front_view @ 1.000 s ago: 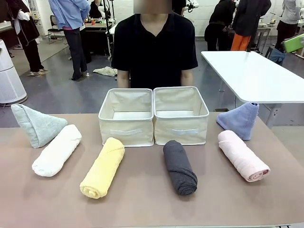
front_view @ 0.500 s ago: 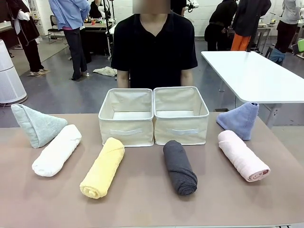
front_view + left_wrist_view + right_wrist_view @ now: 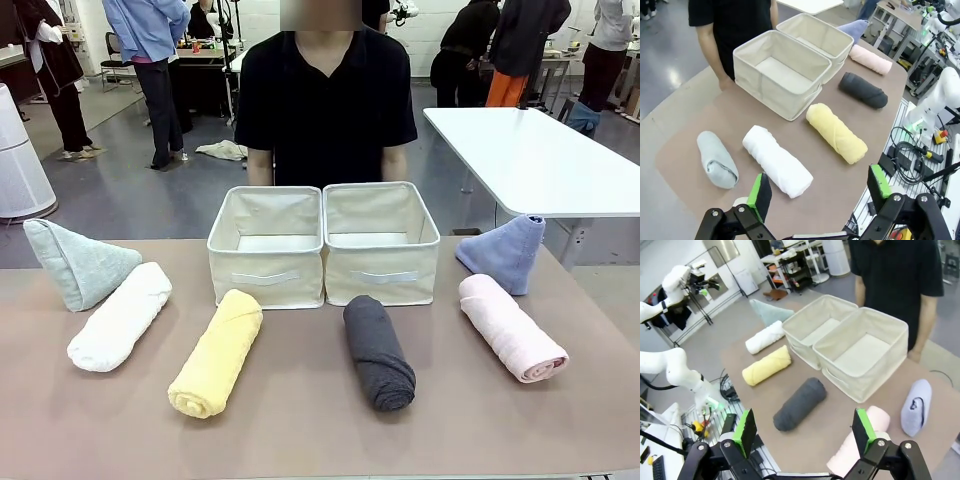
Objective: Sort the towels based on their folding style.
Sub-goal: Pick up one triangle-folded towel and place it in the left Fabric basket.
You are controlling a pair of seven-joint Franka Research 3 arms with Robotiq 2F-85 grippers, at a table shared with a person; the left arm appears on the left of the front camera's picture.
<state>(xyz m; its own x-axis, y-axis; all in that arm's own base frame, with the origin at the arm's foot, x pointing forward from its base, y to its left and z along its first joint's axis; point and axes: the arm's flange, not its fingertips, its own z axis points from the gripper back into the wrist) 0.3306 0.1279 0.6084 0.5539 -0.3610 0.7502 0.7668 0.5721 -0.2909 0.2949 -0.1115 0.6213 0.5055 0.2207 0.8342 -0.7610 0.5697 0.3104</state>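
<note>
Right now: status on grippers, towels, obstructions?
Left gripper open, empty; right gripper open, empty. Four rolled towels, two cone towels on table, none in bins. Nothing blocking them.

Looped terry cloth, matt and nubby: yellow roll (image 3: 215, 354), dark grey roll (image 3: 379, 351), periwinkle cone (image 3: 503, 253). Bins (image 3: 265, 275) stiff cream woven fabric, matt; desk (image 3: 300, 425) smooth, matt brown. Left tool (image 3: 820, 181) black plastic with slight sheen, its pads (image 3: 879, 181) green and matt.
</note>
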